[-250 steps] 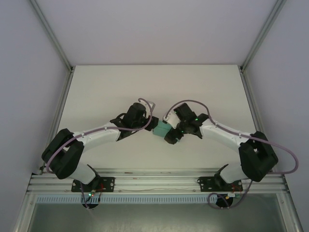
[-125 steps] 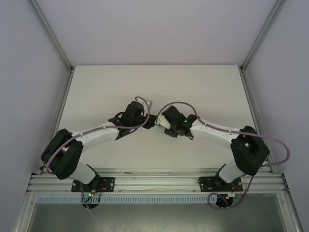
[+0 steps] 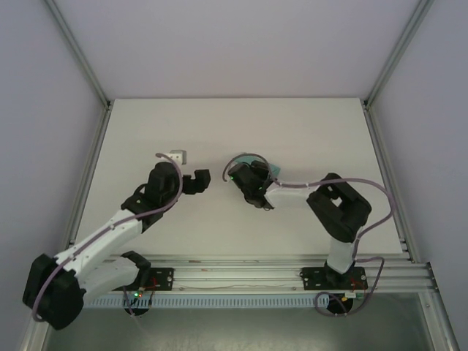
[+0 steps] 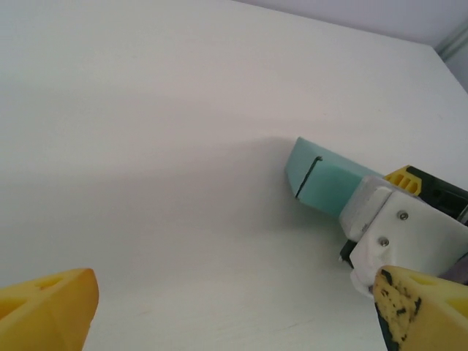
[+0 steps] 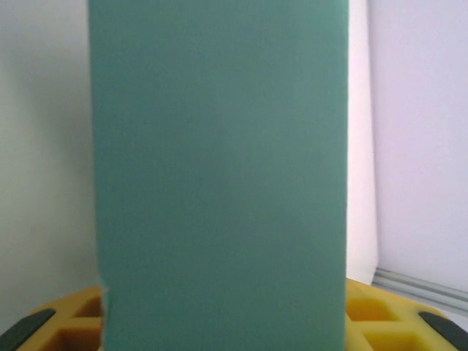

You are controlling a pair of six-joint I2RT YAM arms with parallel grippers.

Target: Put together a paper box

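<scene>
Box (image 4: 322,183) held by one end
Right gripper (image 3: 256,175) clamps it, probably so the far end is free for folding; left gripper (image 3: 199,180) hangs apart, jaws wide, empty.

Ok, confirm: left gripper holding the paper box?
No, the left gripper is open and empty; the right gripper grips the paper box.

Soft, even light is washing over the white tabletop (image 3: 292,131), throwing just a faint grey shadow left of the paper box (image 4: 325,183). In the right wrist view the paper box is sitting too close, blurring into flat teal.
</scene>
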